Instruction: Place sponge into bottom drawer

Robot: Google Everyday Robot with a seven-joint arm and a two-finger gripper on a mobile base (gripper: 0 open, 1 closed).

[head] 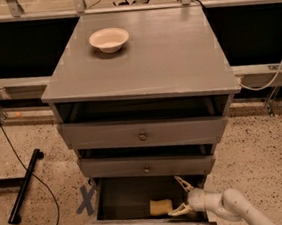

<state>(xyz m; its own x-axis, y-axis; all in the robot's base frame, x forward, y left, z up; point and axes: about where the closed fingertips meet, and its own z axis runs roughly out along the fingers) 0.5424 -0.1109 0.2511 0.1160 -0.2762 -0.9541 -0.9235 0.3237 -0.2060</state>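
bottom drawer (142,224) of the grey cabinet (165,56) is pulled out, dark inside. the sponge (161,206) lies flat on the drawer floor, right of centre and near the front wall (pale yellow block, long side running left-right). the gripper (174,196) is inside the drawer at its right end, just right of the sponge and pointing left, with its fingers (182,183) spread wide: one angles up toward the underside of the middle drawer (116,166), the other runs low along the drawer floor with its tip right by the sponge's lower right corner. can't tell if that tip touches the sponge, but nothing is pinched between the fingers. the white arm (236,207) comes in from the lower right over the drawer's right front corner. middle drawer and top drawer (108,134) each stick out a little, each with a small round knob at centre front. a cream-white bowl (108,39) sits upright on the cabinet top, toward the back left, well apart from everything else. on the speckled floor left of the cabinet there is a blue tape x (86,198) next to the drawer's left side, and a black pole (24,186) further left.
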